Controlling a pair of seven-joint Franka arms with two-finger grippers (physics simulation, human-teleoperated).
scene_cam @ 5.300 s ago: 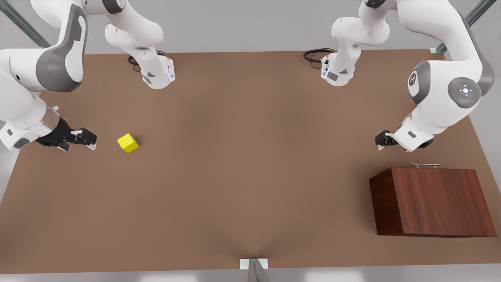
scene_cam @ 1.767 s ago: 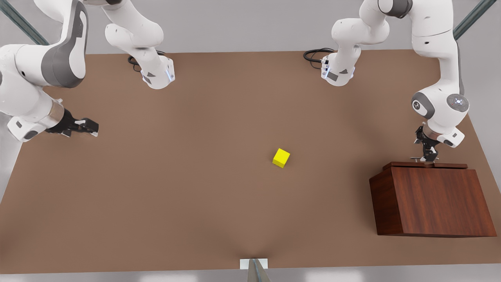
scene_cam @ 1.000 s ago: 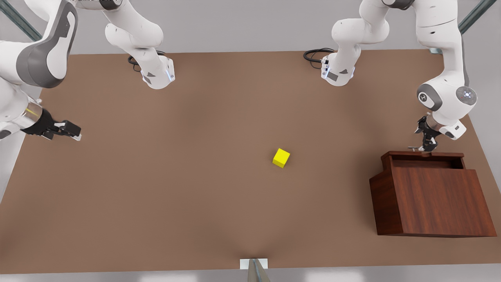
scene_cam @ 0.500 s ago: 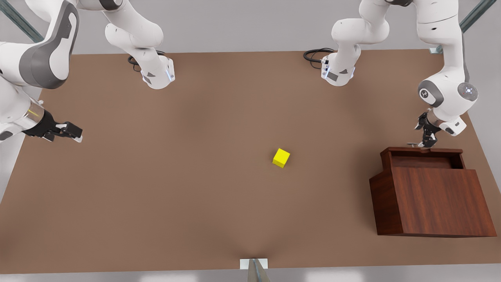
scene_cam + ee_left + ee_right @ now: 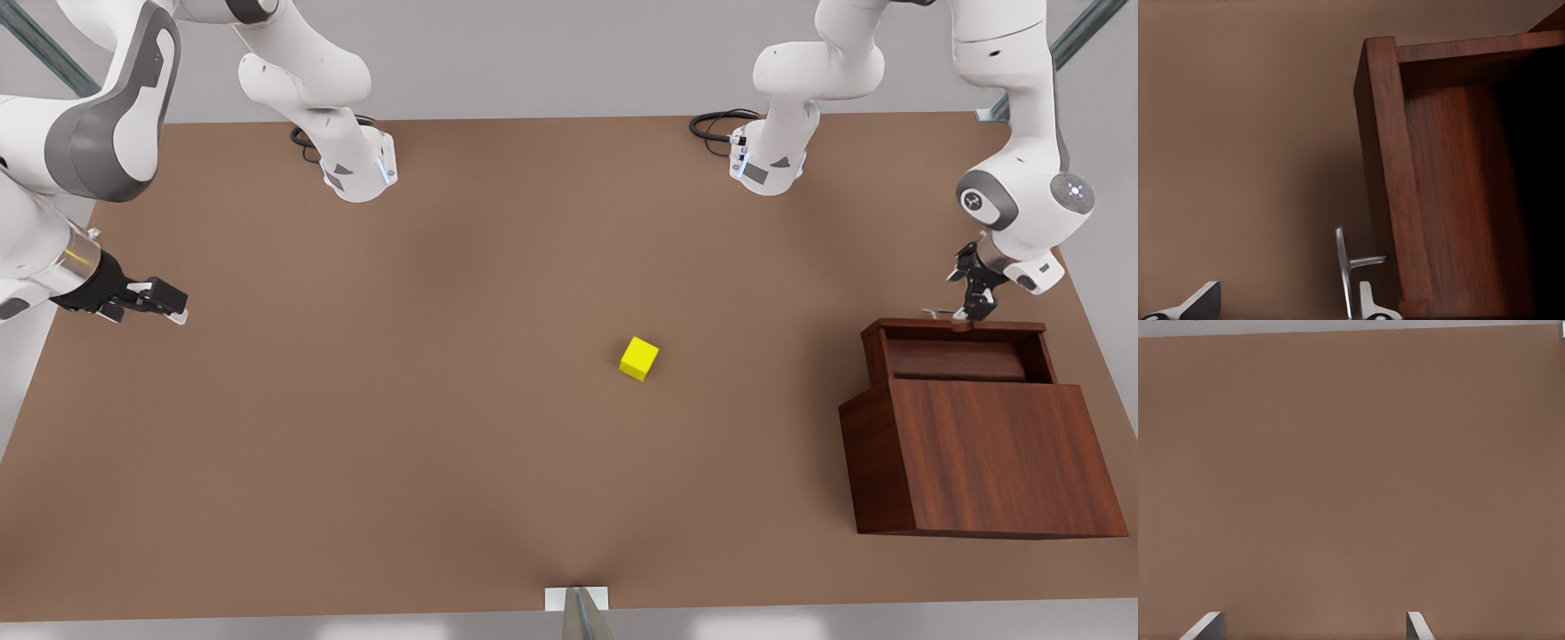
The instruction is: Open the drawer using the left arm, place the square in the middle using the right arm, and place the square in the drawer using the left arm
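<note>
From my remote station: the left gripper (image 5: pixel 971 307) sits at the drawer (image 5: pixel 957 348) of the dark wood box (image 5: pixel 978 458) on the front view's right, fingers pointing down at the thin silver handle (image 5: pixel 939 313) on the drawer front. In the left wrist view the handle (image 5: pixel 1345 270) stands between two light fingertips (image 5: pixel 1368 303), one just beside the bar on the drawer side, the other well apart on the table side, so the fingers look spread w/ the bar between them, not pinched; I can't tell if the near pad actually touches it. The drawer (image 5: pixel 1431 180) is slid partway out of the box toward the arms' bases, its inside showing as a dark reddish tray w/ nothing visible in it. The square (image 5: pixel 639 358), a small yellow cube, lies on the bare brown tabletop (image 5: pixel 462 427) near the middle, well apart from both the box and either gripper, slightly turned relative to the table edges. The right gripper (image 5: pixel 164 302) waits at the front view's left edge, low over the table & pointing inward; the right wrist view shows its two fingertips (image 5: pixel 1205 625) wide apart w/ plain tabletop (image 5: pixel 1351 480) between them, holding nothing.
</note>
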